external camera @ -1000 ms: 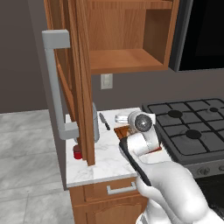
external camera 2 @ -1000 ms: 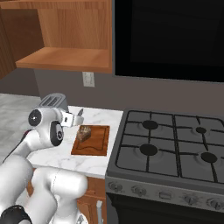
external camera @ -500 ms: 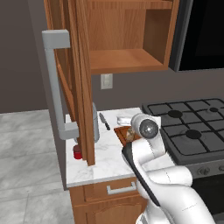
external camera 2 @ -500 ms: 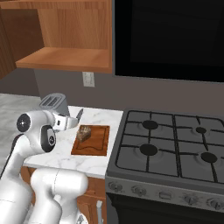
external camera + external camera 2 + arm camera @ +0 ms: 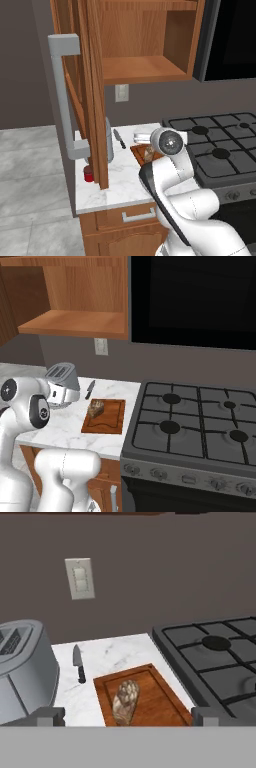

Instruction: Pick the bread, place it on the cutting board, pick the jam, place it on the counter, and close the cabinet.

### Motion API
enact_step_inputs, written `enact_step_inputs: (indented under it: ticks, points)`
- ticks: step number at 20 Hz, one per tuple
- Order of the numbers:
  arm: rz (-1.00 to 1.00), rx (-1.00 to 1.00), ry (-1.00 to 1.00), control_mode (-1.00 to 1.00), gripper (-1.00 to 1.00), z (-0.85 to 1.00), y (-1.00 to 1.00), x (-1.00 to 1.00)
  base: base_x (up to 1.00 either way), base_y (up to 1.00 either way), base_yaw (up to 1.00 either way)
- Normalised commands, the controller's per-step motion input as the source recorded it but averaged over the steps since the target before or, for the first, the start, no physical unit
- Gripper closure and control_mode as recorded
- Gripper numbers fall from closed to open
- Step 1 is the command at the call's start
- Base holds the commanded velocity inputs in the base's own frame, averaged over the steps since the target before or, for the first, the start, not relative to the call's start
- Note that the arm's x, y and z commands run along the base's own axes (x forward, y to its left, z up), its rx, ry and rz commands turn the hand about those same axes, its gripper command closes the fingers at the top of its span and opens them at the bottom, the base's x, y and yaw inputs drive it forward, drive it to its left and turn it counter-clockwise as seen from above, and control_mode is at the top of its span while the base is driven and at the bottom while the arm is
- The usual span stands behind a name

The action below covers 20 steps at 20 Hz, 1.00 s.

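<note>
Bread lies on the cutting board at lower centre of the hand view, gripper open above it; the cabinet gapes, jam on the counter.

White arm folded, elbow high; end effector level, fingers wide apart, empty.

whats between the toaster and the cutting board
A black-handled knife lies on the marble counter between the toaster and the cutting board, clearest in the hand view.
</note>
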Motion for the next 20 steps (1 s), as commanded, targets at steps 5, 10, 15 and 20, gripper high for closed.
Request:
enact_step_inputs:
  ticks: [5,10,15,20]
  points:
    - [0.00,0.00,-0.05,-1.00,-1.00,0.09,0.00,-0.40,0.00,0.00,0.00]
    - [0.00,0.00,-0.06,-1.00,-1.00,0.09,0.00,-0.34,0.00,0.00,0.00]
    - [0.00,0.00,-0.05,-1.00,-1.00,0.06,0.00,-0.32,0.00,0.00,0.00]
    - [0.01,0.00,-0.07,-1.00,-1.00,0.05,0.00,-0.28,0.00,0.00,0.00]
